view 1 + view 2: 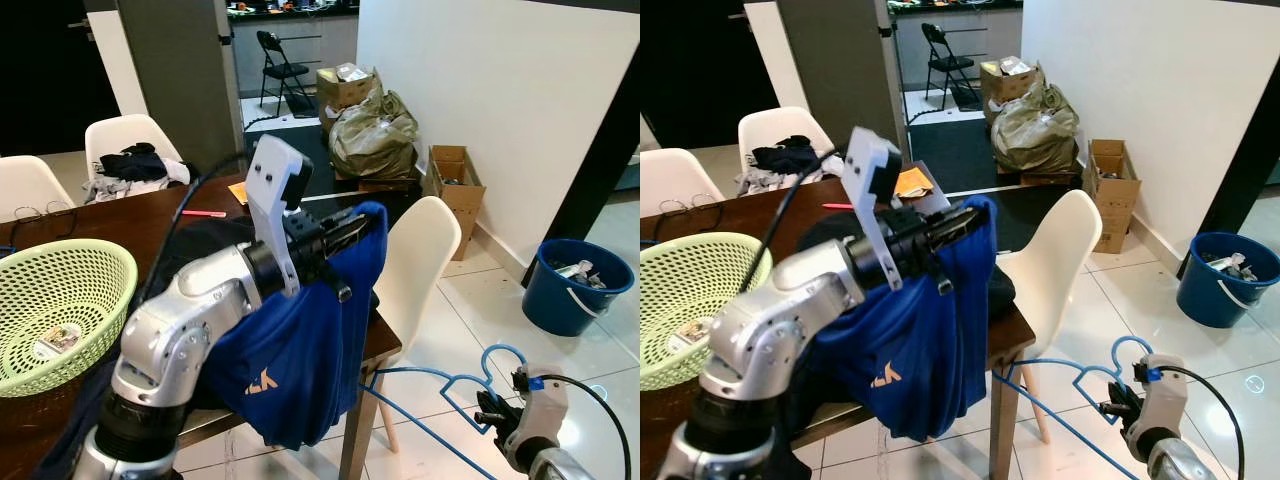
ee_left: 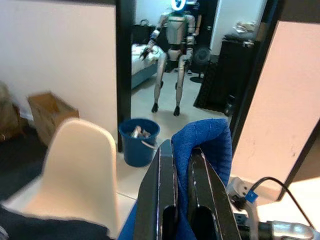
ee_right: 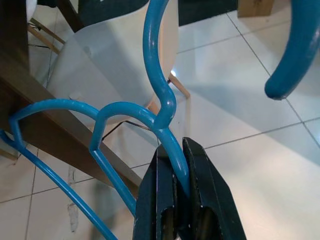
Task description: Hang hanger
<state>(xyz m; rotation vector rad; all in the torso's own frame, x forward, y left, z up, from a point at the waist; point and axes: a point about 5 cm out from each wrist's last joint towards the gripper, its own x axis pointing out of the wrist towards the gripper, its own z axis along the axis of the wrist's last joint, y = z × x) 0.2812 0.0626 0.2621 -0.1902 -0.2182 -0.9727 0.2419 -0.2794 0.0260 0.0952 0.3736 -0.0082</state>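
Our left gripper (image 1: pixel 345 228) pinches soft blue cloth (image 1: pixel 300 350), draped limply beside the dark wooden table (image 1: pixel 150 225). Low at our right, our right gripper (image 3: pixel 177 172) clamps a smooth, curved blue plastic hanger (image 1: pixel 450 385) above glossy tiles (image 1: pixel 470 300).

hanger (image 1: pixel 470 385): blue plastic, thin-barred, hook curling at its top; held low at 5 o'clock, off the tabletop corner, above the tiled floor, clamped near the hook's base.
shirt (image 1: pixel 300 340): blue cloth with an orange print, pinched at its upper edge, hanging limp over the tabletop edge at centre.
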